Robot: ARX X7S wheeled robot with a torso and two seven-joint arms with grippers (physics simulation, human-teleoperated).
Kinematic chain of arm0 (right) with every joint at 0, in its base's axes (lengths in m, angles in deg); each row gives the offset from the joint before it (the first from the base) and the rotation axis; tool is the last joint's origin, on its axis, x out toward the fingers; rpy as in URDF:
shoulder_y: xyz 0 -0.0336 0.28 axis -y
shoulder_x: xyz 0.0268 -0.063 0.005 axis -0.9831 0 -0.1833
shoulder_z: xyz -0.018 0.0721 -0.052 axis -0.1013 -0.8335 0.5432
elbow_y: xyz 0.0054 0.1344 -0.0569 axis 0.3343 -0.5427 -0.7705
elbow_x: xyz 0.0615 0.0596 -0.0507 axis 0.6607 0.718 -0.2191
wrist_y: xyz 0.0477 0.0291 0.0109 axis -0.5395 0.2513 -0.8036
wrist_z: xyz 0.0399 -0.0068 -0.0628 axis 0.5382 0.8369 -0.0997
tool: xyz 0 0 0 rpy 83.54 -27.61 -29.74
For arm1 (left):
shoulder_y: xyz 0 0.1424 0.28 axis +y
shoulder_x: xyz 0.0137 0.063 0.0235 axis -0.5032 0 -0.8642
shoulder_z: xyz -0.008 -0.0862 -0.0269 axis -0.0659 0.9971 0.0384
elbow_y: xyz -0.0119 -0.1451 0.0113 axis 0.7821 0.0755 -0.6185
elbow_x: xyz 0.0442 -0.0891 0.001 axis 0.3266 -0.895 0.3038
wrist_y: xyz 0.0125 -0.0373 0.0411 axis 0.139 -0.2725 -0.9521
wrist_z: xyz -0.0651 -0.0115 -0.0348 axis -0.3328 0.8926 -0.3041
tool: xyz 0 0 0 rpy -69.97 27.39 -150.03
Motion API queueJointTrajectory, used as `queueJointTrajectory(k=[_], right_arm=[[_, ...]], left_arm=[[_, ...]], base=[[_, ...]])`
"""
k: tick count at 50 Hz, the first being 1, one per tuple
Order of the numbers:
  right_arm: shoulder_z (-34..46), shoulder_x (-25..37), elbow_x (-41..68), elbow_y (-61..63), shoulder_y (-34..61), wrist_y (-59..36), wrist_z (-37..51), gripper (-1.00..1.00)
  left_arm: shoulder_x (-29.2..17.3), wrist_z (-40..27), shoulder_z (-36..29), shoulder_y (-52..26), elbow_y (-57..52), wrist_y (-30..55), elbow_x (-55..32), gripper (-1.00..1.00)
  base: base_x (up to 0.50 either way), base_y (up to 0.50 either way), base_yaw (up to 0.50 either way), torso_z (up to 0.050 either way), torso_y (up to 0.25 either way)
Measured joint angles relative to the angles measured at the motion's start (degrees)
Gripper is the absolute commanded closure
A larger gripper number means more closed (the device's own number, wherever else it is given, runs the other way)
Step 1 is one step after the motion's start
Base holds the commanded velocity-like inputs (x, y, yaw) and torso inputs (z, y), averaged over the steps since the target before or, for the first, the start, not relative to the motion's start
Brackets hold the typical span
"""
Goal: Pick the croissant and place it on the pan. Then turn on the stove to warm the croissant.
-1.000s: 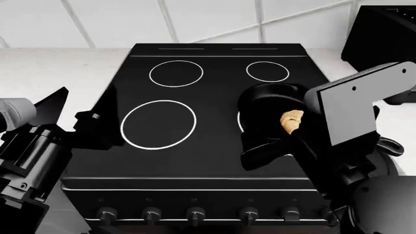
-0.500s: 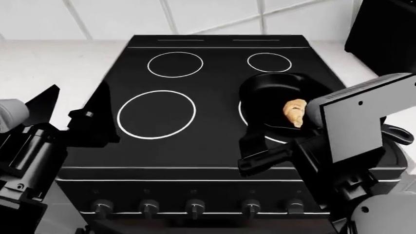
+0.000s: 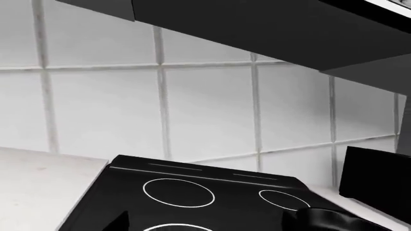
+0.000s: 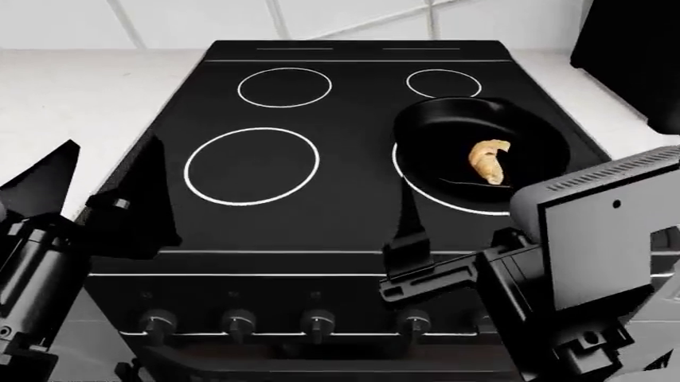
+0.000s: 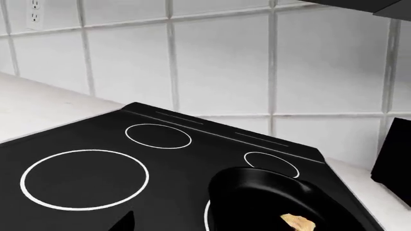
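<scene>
The croissant (image 4: 489,161) (image 5: 299,222), small and golden-tan, lies free inside the black pan (image 4: 447,127) (image 5: 257,192). The pan sits on the front-right ring of the black stove (image 4: 351,103) (image 3: 128,192); its handle is hidden. My right gripper (image 4: 451,243) (image 5: 205,226) hangs open over the stove's front edge, nearer than the pan, holding nothing. One of its fingers (image 4: 409,231) points toward the pan. At the stove's left edge my left gripper (image 4: 107,171) (image 3: 205,226) is open and empty. A row of knobs (image 4: 317,322) runs along the front.
White counter (image 4: 64,87) flanks the stove on the left. A black appliance (image 4: 627,56) (image 5: 395,159) stands at the back right. A tiled wall (image 5: 218,62) rises behind, with a dark hood (image 3: 257,24) above.
My right gripper has drawn back from the pan to the stove's front edge, leaving the croissant lying in the pan. The head view has shifted, and the knobs show higher.
</scene>
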Motion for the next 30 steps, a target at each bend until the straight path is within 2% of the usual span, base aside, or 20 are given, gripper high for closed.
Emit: queueJointTrajectory(k=[13, 24, 30], right_arm=[[6.04, 3.53, 1.38, 3.48, 1.32, 8.49, 6.77, -1.0], [5.91, 4.23, 1.7, 4.59, -0.6, 11.06, 8.5, -1.0], [3.31, 3.16, 2.57, 4.84, -2.52, 10.28, 8.89, -1.0]], left_arm=[[-0.18, 2.46, 1.35, 2.9, -0.95, -1.52, 0.21, -1.0], [-0.13, 4.04, 2.02, 4.48, -1.31, -2.63, 0.72, -1.0], [-0.25, 4.5, 2.2, 4.92, -1.51, -3.0, 0.99, -1.0]], base=[[0.0, 0.0, 0.0, -0.05, 0.0], [0.0, 0.0, 0.0, -0.05, 0.0], [0.0, 0.0, 0.0, -0.05, 0.0]])
